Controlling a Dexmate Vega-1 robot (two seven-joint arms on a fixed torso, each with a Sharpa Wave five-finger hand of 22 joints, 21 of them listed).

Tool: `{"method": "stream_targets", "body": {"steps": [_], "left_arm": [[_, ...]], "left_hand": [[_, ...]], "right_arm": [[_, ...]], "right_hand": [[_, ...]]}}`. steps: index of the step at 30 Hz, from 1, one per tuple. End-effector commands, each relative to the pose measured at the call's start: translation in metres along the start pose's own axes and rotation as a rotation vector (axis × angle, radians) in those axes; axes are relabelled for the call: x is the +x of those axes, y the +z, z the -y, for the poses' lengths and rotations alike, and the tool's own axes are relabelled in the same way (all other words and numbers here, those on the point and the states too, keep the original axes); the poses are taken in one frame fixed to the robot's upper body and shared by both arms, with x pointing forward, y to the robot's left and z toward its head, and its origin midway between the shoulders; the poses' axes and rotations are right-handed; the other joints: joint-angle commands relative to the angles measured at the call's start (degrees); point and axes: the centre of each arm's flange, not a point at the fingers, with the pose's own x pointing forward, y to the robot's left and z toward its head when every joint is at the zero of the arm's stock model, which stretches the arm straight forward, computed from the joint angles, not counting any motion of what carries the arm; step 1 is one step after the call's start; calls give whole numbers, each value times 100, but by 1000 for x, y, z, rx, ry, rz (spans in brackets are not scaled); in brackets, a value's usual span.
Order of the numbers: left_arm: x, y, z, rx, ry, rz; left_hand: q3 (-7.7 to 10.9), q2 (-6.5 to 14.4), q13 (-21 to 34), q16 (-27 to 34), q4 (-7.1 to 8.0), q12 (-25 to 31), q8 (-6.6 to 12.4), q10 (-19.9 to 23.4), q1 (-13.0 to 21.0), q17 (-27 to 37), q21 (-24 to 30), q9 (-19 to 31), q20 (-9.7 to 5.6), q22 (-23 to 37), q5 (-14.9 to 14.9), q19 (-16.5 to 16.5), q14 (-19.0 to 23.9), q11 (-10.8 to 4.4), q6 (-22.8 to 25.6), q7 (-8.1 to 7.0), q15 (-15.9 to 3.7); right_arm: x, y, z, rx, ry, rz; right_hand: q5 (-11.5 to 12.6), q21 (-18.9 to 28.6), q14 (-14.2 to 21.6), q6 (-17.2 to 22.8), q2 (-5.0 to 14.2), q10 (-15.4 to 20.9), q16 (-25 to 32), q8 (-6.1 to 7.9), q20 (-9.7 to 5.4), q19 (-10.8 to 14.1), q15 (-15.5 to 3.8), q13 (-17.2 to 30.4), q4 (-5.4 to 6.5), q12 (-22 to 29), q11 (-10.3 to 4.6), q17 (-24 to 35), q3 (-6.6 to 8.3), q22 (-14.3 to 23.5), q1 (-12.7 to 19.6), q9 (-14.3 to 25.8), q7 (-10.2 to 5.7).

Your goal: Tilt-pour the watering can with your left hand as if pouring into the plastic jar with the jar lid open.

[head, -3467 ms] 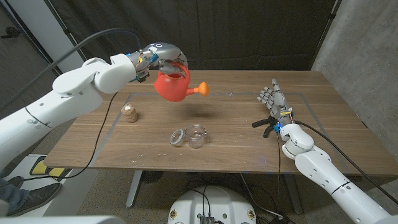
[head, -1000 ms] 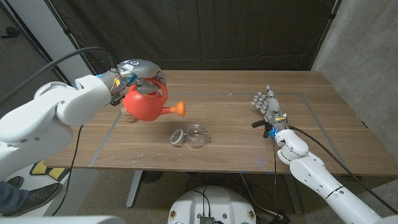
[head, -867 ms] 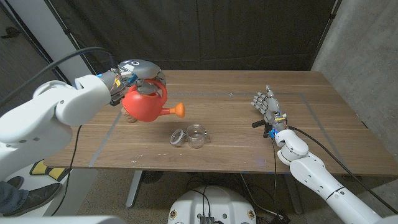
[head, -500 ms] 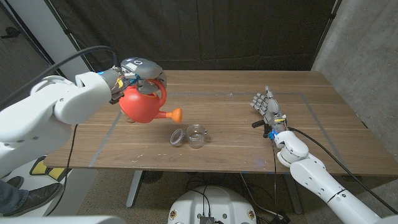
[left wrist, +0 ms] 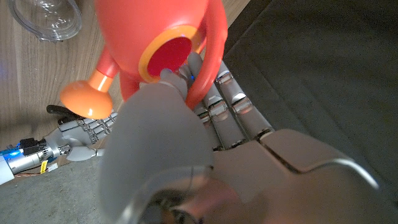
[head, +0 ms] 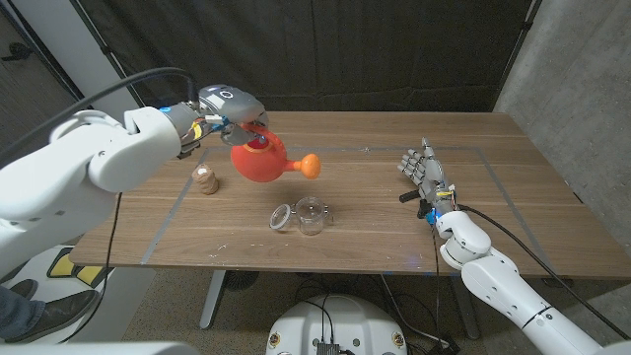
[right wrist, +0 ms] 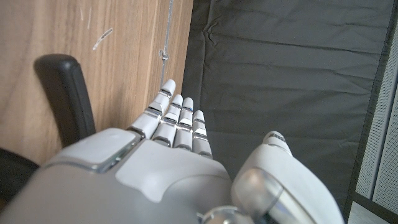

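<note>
Head view. Left hand (head: 225,106) at about 10 o'clock over the wooden surface (head: 394,212), gripping the handle of the red watering can (head: 259,160), held in the air clear of the wood. Spout with its orange rose pointing toward 3 o'clock, only slightly tipped. Clear plastic jar (head: 312,216) standing open near 6 o'clock of the can, well below the rose rather than under it. Jar lid (head: 282,216) lying just beside the jar at its 9 o'clock. Small cork-coloured stopper-like object (head: 204,180) at 8 o'clock of the can. Right hand (head: 422,166) at the 3 o'clock side of the surface, standing on its edge, fingers straight and together, holding nothing. Black tool-like item (head: 414,196) just beside that hand's wrist.

Left wrist view. Left hand (left wrist: 205,149) with fingers wrapped through the handle loop of the watering can (left wrist: 146,37), thumb pressed near the can's yellow-rimmed filling hole. Jar (left wrist: 50,15) seen partly, beyond the can. Right hand (left wrist: 81,134) small in the distance, beyond the orange rose.

Right wrist view. Right hand (right wrist: 168,155) released, fingers straight beside one another, grasping nothing; black handle (right wrist: 65,99) lying on the wood near it.
</note>
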Motion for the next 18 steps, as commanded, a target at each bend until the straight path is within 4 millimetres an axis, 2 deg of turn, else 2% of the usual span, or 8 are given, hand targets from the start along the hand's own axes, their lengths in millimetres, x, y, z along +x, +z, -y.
{"method": "stream_targets", "body": {"steps": [1,11,18], "left_arm": [[-2,0,1,24,-6,-9],[-6,3,1,56,-39,-16],[-4,13,-3,196,-36,-27]], "left_hand": [[83,34,771,-10,-17,168,57,71,12,37,48,11,23,10,36,-43,48,-51,145,-75,-7],[170,117,914,-6,-75,219,98,47,59,108,79,23,78,24,47,-147,19,-1,206,-130,34],[218,179,1006,5,-82,249,132,23,70,169,97,56,107,34,49,-205,-30,-14,237,-112,38]], "right_arm": [[-5,-3,-1,2,-4,-10],[-3,-7,-5,10,9,-16],[-1,-9,-7,14,15,-17]], "right_hand": [[1,-13,35,52,31,49,-24,9,-14,63,-3,17,-8,-12,-21,11,-32,5,7,11,-22],[1,-28,42,52,32,57,-24,7,-12,66,8,17,-9,-12,-20,12,-38,6,-1,11,-23],[2,-35,42,54,33,53,-24,7,-17,72,5,17,-7,-15,-22,13,-43,6,-9,11,-27]]}}
